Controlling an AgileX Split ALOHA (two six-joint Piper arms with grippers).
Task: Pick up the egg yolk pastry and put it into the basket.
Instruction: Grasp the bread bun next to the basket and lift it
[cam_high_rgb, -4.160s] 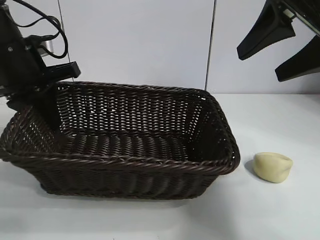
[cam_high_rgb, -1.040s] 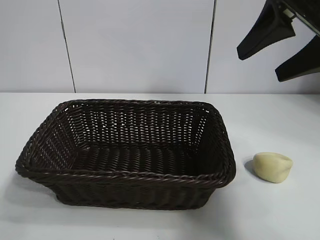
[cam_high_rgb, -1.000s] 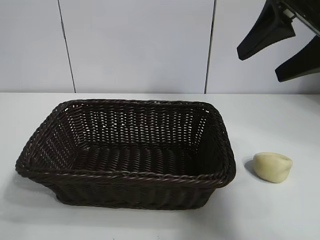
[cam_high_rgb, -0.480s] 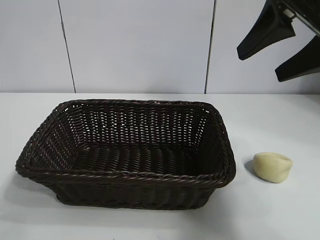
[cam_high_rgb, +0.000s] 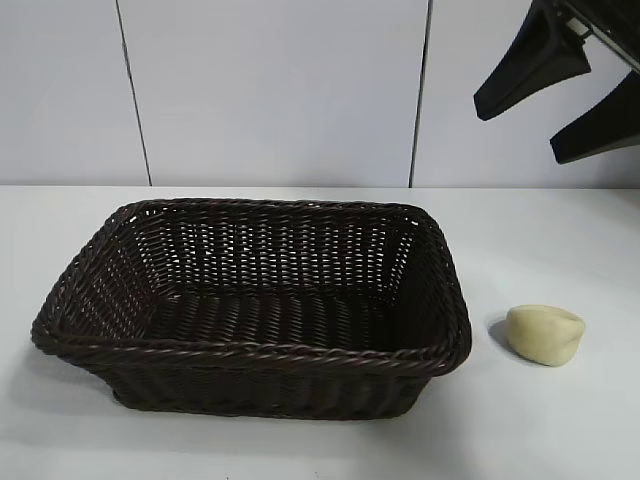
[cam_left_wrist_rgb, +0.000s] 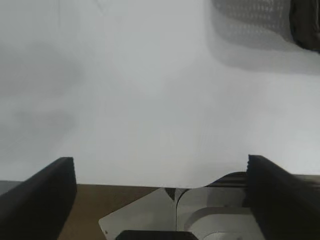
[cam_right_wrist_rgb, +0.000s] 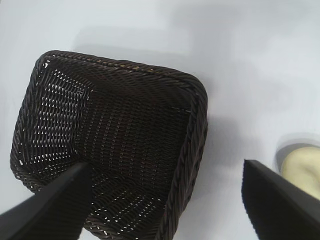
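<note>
Basket (cam_high_rgb: 255, 350) woven wicker; pastry (cam_high_rgb: 544, 333) smooth, matt; table (cam_high_rgb: 560, 430) smooth

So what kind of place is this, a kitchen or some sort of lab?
Most likely a robot test bench, not a kitchen. A plain white table stands against bare pale wall panels, holding only a wicker basket and a small pastry. The right hand, black and open, hangs above.

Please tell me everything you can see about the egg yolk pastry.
The egg yolk pastry is a small, pale cream-yellow rounded lump, smooth and matte, with a shallow dent on top. It lies on the white table, to the right of the basket in the exterior view, apart from it and casting a soft shadow toward it. Nothing touches it except the table. The right wrist view shows only part of it.
</note>
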